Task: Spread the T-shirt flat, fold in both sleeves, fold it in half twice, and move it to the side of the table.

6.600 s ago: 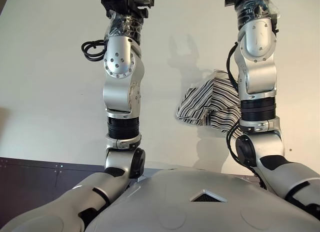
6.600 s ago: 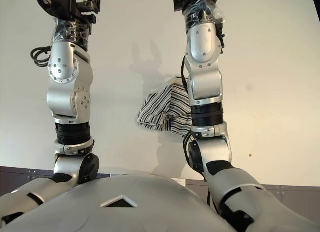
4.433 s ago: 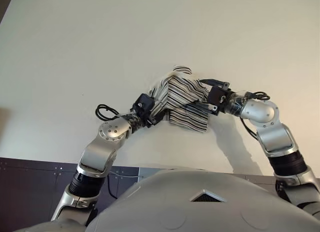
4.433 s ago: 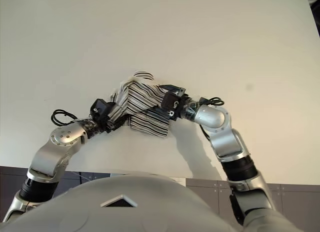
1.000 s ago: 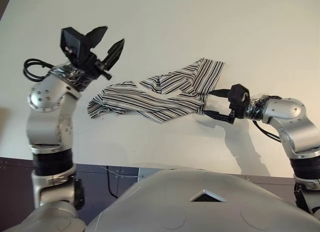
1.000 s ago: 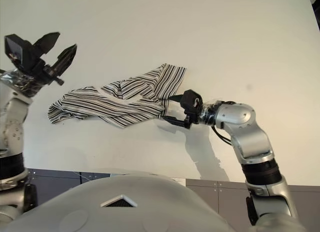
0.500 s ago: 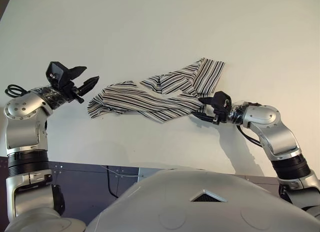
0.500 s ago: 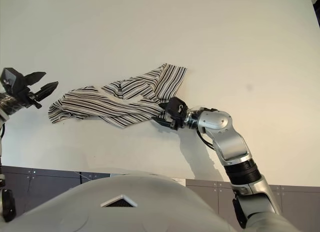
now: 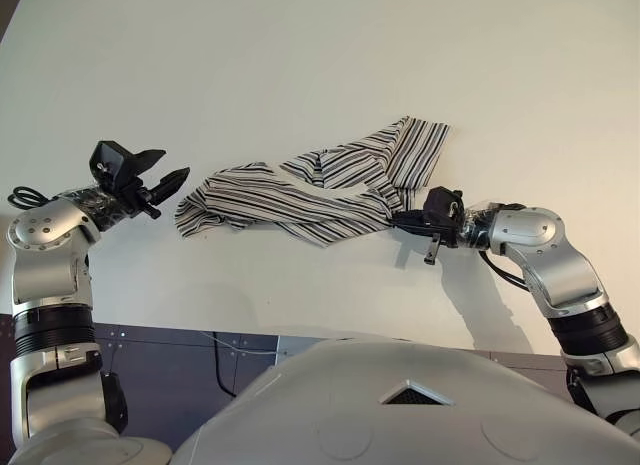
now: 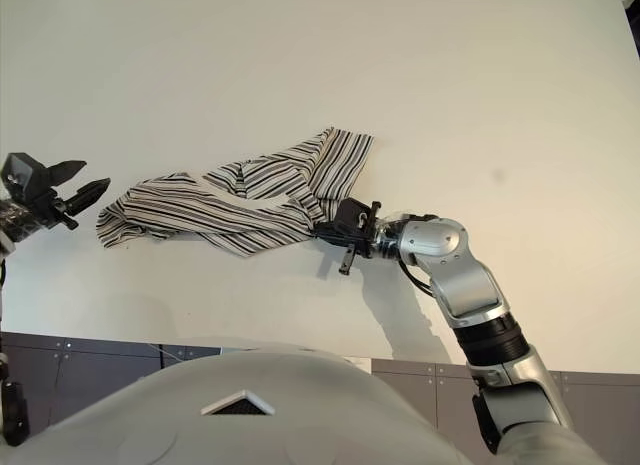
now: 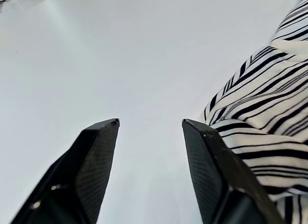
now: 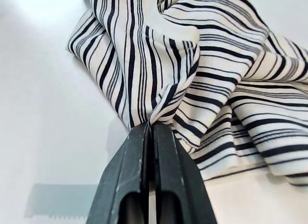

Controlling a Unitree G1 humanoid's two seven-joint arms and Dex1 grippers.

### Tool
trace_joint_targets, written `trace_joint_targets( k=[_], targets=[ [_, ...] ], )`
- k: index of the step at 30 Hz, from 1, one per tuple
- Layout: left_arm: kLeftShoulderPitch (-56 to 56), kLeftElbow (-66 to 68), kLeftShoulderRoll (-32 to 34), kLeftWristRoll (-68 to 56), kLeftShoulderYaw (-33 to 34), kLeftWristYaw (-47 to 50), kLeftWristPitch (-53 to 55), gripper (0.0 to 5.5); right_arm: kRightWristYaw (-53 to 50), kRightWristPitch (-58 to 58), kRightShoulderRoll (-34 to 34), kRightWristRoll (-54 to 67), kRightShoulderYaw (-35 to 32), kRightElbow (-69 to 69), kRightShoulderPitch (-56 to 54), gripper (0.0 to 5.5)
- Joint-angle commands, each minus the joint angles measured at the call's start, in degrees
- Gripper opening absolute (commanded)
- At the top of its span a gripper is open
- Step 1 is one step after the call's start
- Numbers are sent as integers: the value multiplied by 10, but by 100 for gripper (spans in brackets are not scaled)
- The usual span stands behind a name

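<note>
here the striped t-shirt (image 9: 310,190) lies stretched and rumpled across the middle of the white table (image 9: 320,45), not yet flat. the right gripper (image 12: 150,130) has its fingers pressed together on a pinch of fabric at the shirt's right end, while the left gripper (image 9: 165,177) hovers just beside the shirt's left end with fingers apart, holding nothing.

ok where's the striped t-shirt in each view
Left eye view: T-shirt mid-picture, stretched sideways.
Right eye view: left of centre.
Left wrist view: beside the open left gripper.
Right wrist view: bunched, pinched by the right gripper.
Shared landmark: that pinch at the T-shirt's right end.
</note>
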Motion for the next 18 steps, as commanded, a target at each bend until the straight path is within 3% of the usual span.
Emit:
trace_joint_targets(
  k=[1, 5, 9, 10, 14, 18],
  targets=[
    [-22, -38, 14, 7, -10, -17, -8, 243, 6, 8, -4, 34, -34, -18, 1, 13],
    [-48, -67, 31, -7, -33, -70, 24, 243, 38, 47, -15, 141, -102, -81, 19, 13],
    [-85, -30, 34, -22, -58, -130, 63, 304, 47, 65, -16, 183, -125, -85, 7, 10],
    [-95, -17, 33, -14, -71, -140, 66, 327, 46, 63, -18, 186, -129, -80, 5, 10],
    [-132, 85, 25, 46, -131, -159, 38, 327, 59, 51, -27, 177, -118, -67, 8, 10],
    [-177, 167, 21, 48, -119, -153, 34, 327, 55, 45, -24, 169, -109, -67, 15, 10]
  ],
)
